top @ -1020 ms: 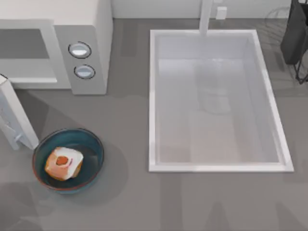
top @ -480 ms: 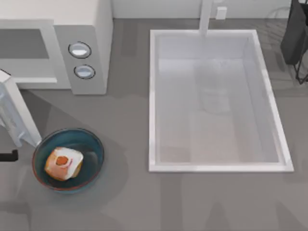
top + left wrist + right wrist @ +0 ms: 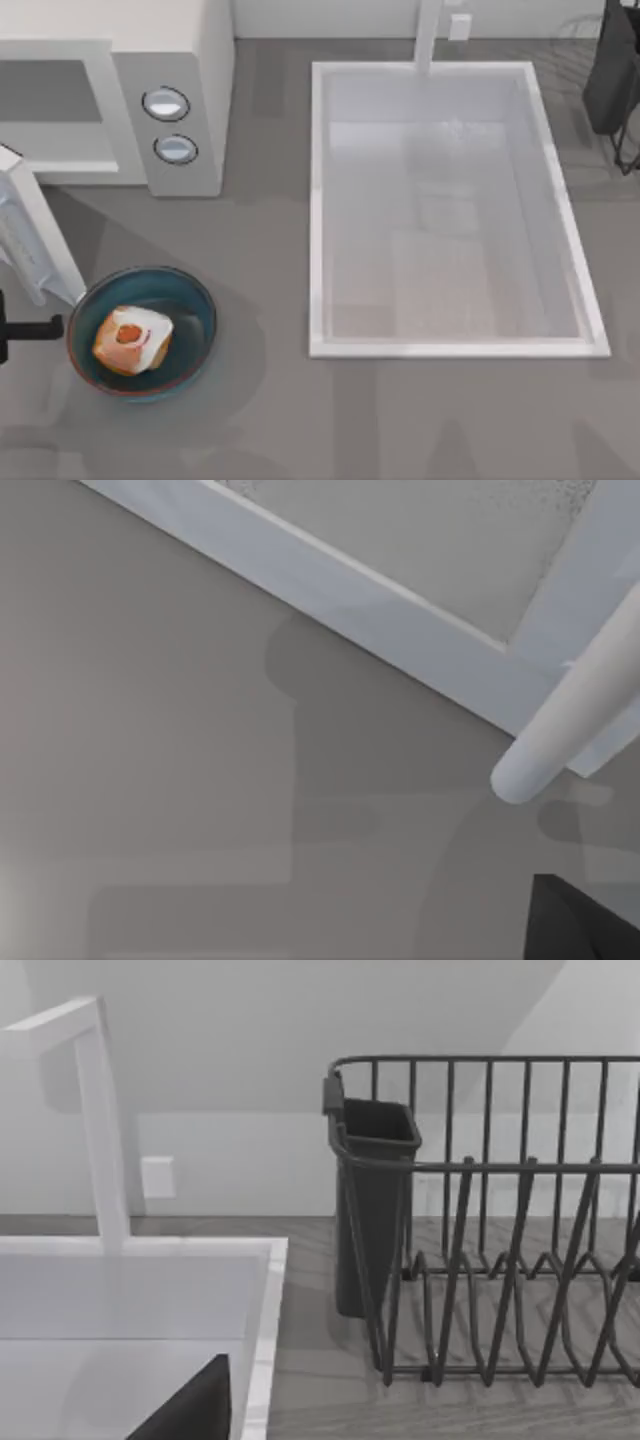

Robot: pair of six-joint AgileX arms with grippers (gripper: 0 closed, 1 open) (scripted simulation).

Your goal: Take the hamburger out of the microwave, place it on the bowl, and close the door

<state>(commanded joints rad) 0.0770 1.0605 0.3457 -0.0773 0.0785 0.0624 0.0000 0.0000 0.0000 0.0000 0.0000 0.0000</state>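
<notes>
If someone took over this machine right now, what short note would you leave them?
Left gripper: at the top view's left edge, beside the bowl, below the door.
Right arm: parked at the far right by the dish rack.
Done: the hamburger sits in the bowl.
Left: the door stands swung open from the microwave; it probably needs pushing shut.
</notes>
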